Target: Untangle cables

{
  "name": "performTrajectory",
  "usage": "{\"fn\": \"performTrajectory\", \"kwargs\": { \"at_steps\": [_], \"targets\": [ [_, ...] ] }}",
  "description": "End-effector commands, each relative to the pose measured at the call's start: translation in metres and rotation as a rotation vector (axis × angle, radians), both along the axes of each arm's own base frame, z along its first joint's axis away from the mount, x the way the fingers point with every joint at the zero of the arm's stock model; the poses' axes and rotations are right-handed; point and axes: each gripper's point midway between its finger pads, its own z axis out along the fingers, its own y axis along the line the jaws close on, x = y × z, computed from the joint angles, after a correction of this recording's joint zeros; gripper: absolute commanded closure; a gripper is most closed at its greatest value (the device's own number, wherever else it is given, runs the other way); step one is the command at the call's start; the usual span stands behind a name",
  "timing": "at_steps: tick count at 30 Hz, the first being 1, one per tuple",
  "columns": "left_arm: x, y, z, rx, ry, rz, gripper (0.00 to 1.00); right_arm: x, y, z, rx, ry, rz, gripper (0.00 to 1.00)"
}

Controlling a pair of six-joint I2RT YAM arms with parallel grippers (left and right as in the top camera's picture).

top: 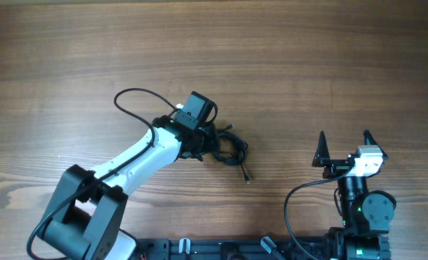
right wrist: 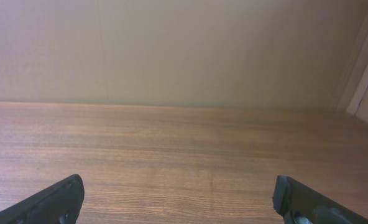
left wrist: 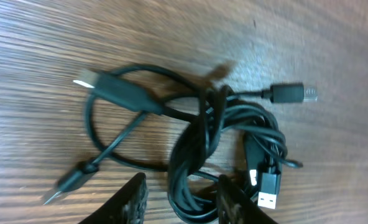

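So on the wooden table (top: 214, 43) the left arm (top: 138, 155) is reaching out to about the middle. The right gripper (top: 344, 137) is sitting well off to the right with its jaws spread wide, holding nothing. The left gripper (left wrist: 183, 186) is hanging right over the cables (left wrist: 196, 130), jaws partway apart and straddling the thick coiled part of the bundle. One finger looks to be touching the coil and the other is showing a sliver of bare wood beside it, so I'm reading it as not pinching yet. My take on doing this step well: it should be grabbing just a strand or two of that coil rather than the whole wad, pinching firmly, then lifting gently so the loops are loosening instead of cinching. The idle right gripper should be coming in to pin or pull a free end. Orientation-wise, from overhead the clump is lying just right of the left gripper, near the table's middle. Its long axis is running diagonally toward the robot's side and rightward, ending in a loose tail. In the wrist view the big open loop is spreading leftward, the wrapped waist is crossing it top to bottom, the USB-A plug (left wrist: 268, 198) is pointing down, and the small plug (left wrist: 296, 93) is pointing right.
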Motion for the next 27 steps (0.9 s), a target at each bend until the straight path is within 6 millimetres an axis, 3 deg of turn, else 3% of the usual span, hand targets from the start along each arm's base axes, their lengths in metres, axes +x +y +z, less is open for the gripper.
{"fn": "performTrajectory", "kwargs": {
  "at_steps": [1, 6, 9, 11, 14, 18, 20, 22, 24, 25, 27],
  "targets": [
    [-0.008, -0.008, -0.013, -0.013, 0.024, -0.114, 0.64, 0.000, -0.001, 0.002, -0.018, -0.009, -0.008, 0.00],
    [-0.003, -0.011, -0.020, -0.015, 0.019, -0.114, 0.88, 0.000, -0.001, 0.002, -0.018, -0.009, -0.008, 0.00],
    [-0.003, -0.011, -0.024, -0.014, 0.022, -0.114, 0.88, 0.000, -0.001, 0.002, -0.018, -0.009, -0.008, 0.00],
    [-0.003, -0.011, -0.025, -0.011, 0.027, -0.114, 0.96, 0.000, -0.001, 0.002, -0.018, -0.009, -0.008, 0.00],
    [0.003, -0.008, -0.020, 0.001, -0.021, -0.191, 0.96, 0.000, -0.001, 0.002, -0.018, -0.009, -0.008, 0.00],
    [0.025, 0.026, 0.057, 0.018, -0.127, -0.238, 0.96, 0.000, -0.001, 0.002, -0.018, -0.009, -0.008, 0.00],
    [0.033, 0.039, 0.116, 0.002, -0.292, -0.280, 0.96, 0.000, -0.001, 0.002, -0.018, -0.009, -0.008, 0.00],
    [0.028, 0.045, 0.164, 0.007, -0.482, -0.375, 0.96, 0.000, -0.001, 0.002, -0.021, -0.010, -0.008, 0.00],
    [0.014, 0.050, 0.196, 0.042, -0.626, -0.486, 0.96, 0.000, 0.001, 0.002, 0.012, -0.009, 0.002, 0.00],
    [0.011, 0.051, 0.203, 0.054, -0.663, -0.513, 0.96, 0.000, 0.003, 0.002, 0.085, -0.010, 0.017, 0.00],
    [0.003, 0.054, 0.221, 0.068, -0.740, -0.548, 0.96, -0.001, 0.020, 0.002, 0.683, 0.030, 0.109, 0.00]
  ]
}}
